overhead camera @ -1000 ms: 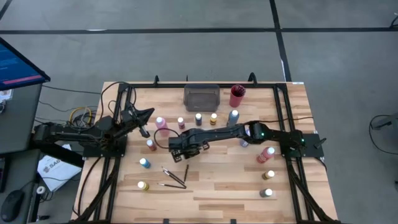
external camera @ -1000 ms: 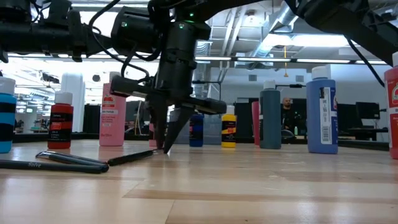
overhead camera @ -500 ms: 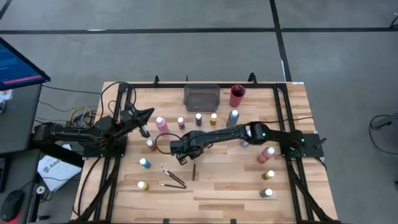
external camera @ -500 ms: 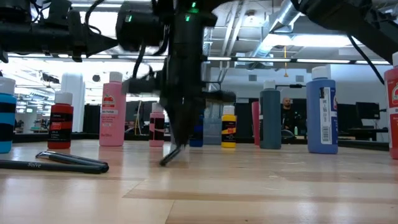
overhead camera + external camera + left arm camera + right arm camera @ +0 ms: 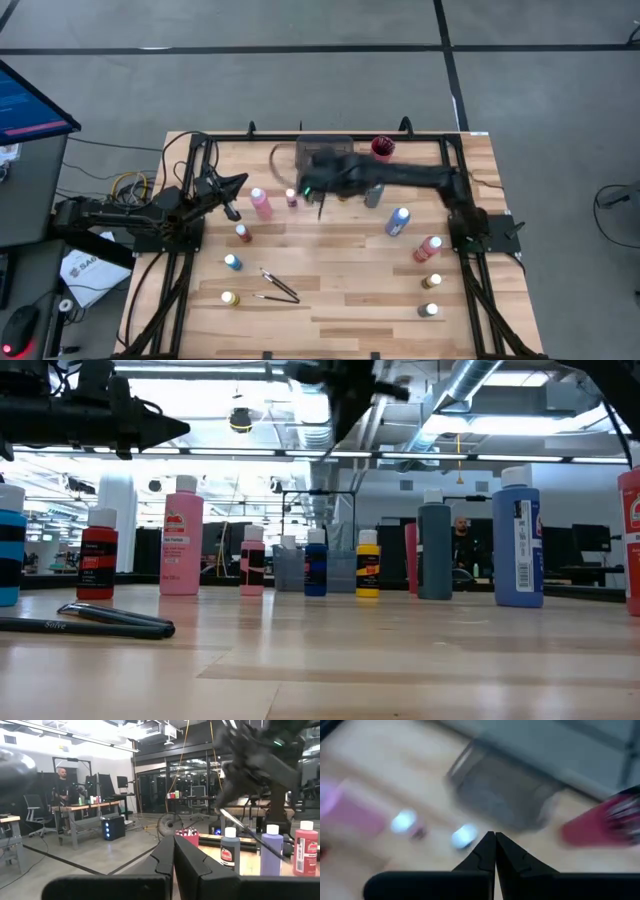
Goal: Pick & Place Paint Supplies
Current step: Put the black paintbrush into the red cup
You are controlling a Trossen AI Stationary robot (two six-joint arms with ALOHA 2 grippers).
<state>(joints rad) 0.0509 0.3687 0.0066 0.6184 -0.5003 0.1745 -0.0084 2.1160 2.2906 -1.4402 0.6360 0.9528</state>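
My right gripper (image 5: 315, 192) is shut on a thin dark brush (image 5: 250, 832) and hangs high over the row of small paint bottles, near the grey tray (image 5: 324, 156) and the red cup (image 5: 382, 149). In the right wrist view its shut fingers (image 5: 495, 847) point down at the tray (image 5: 505, 790). More brushes (image 5: 277, 286) lie flat on the near part of the table. Paint bottles stand upright about the table, such as a pink one (image 5: 260, 201). My left gripper (image 5: 232, 190) waits shut at the left side, off the table. My right gripper pinches the brush by its upper end (image 5: 226, 812) between its two shut fingers, coming from above on a slant. The brush hangs slanting down below the fingers, lifted clear of the table and the bottles.
Bottles stand in a row before the tray (image 5: 318, 190) and along the right side, among them a blue one (image 5: 397, 222) and a red one (image 5: 428, 248). More stand at the left (image 5: 232, 262). The red cup holds several brushes. A person stands in the room behind (image 5: 62, 782).
My right gripper was down at a brush lying mid-table. It raised one end, then swung quickly up and toward the far edge to the tray, tipping less steeply. The brush has left the table and hangs from the fingers. The other brushes stay where they were.
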